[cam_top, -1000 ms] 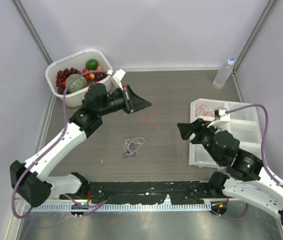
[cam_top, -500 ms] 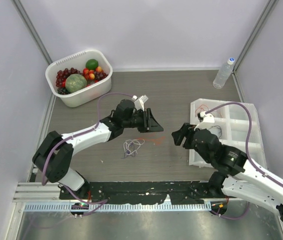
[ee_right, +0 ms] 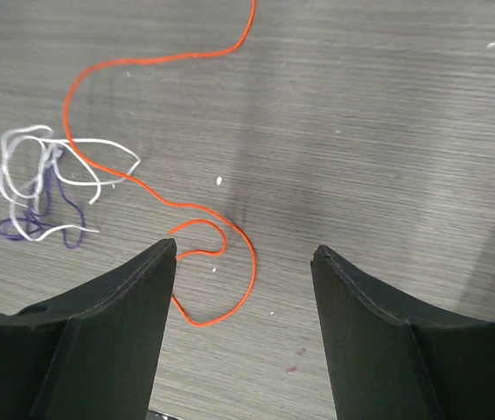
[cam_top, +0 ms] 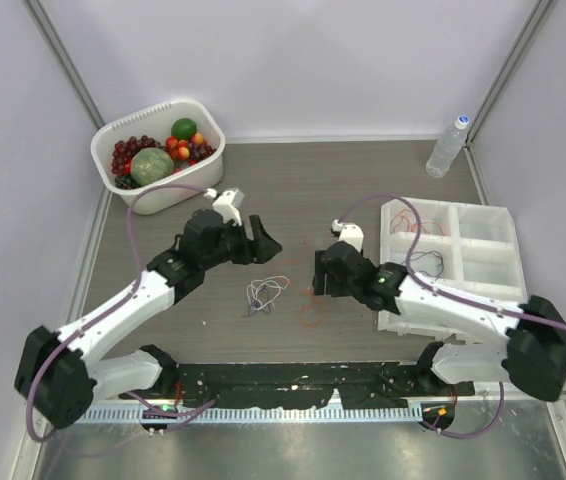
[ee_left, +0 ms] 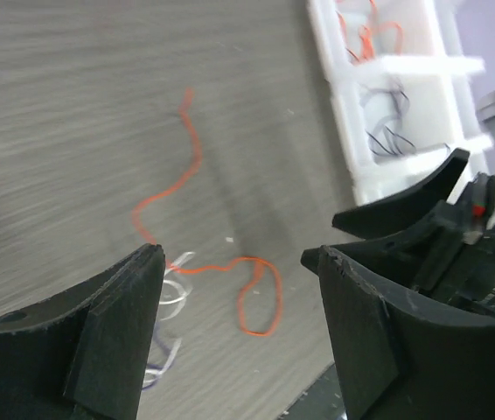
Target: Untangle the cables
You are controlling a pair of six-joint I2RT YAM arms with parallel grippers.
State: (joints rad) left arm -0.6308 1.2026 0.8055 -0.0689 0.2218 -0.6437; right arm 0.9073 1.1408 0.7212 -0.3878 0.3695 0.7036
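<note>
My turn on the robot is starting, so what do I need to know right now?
Left hand: open, empty.
Right hand: open, empty, over the orange cable.
The orange cable lies loose on the table, one bend crossing the edge of the white and purple tangle.
Done: an orange wire and a dark wire sit in separate tray compartments.
Left: pull the orange cable clear, then separate white from purple.

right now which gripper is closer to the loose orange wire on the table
Right. The right gripper hovers over the loop of the orange wire; the left gripper sits farther off to its left, nearer the white and purple tangle.
</note>
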